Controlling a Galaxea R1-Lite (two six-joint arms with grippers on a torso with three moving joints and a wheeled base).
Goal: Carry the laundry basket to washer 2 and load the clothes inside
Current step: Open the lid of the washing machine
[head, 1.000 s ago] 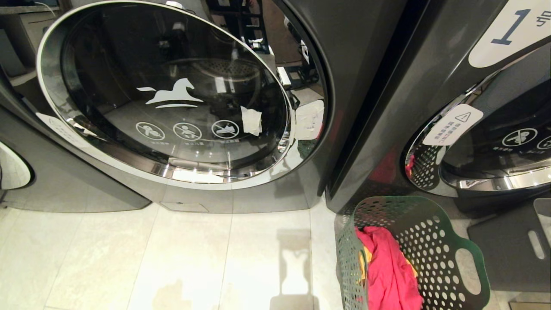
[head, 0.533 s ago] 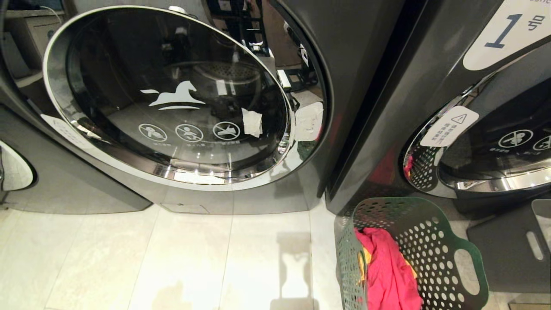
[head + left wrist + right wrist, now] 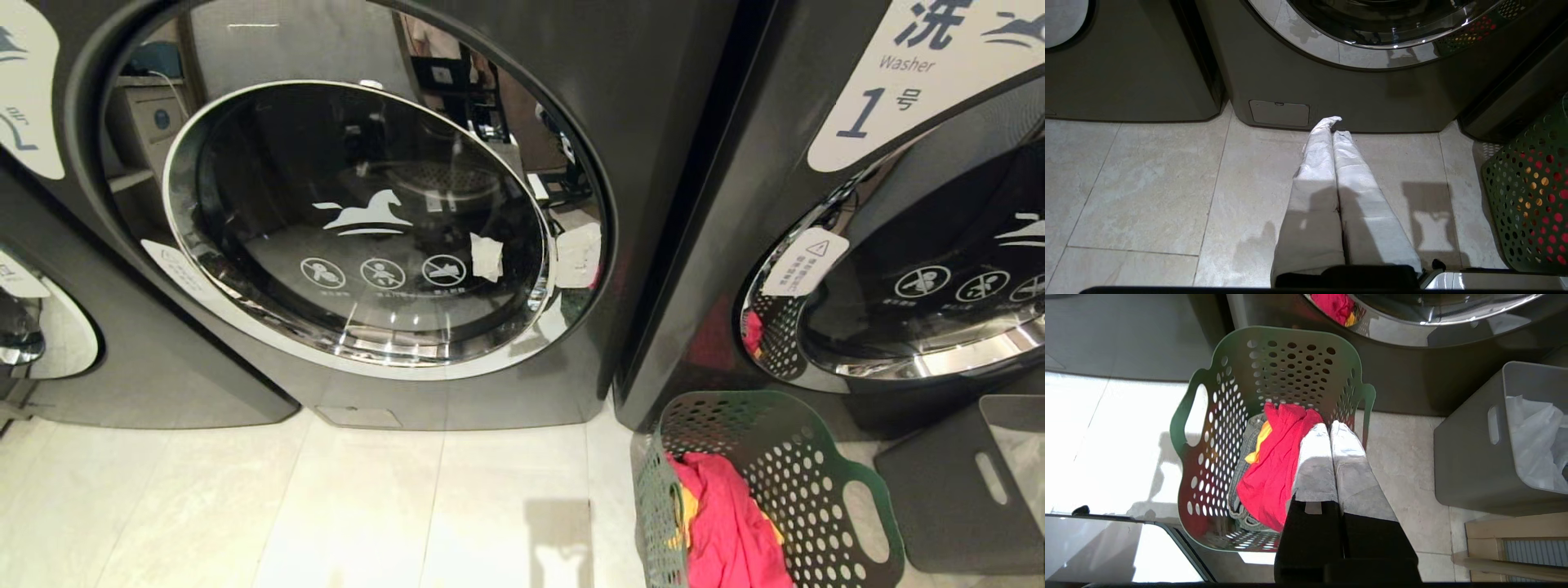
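The laundry basket [image 3: 767, 490] sits on the floor before washer 1, clothes [image 3: 1276, 461] inside. Both the left gripper [image 3: 1336, 126] and right gripper [image 3: 1331, 430] hang pressed together, empty. Washer 2 [image 3: 367, 237], probably the middle machine, looks closed; next comes grasping a handle.

Left gripper [image 3: 1334, 126]: fingers pressed together, empty, pointing at the foot of the washer [image 3: 1331, 94], above the floor in front of it
Right gripper [image 3: 1329, 430]: fingers pressed together, empty, hanging right of that washer
Arms: neither appears in the head view
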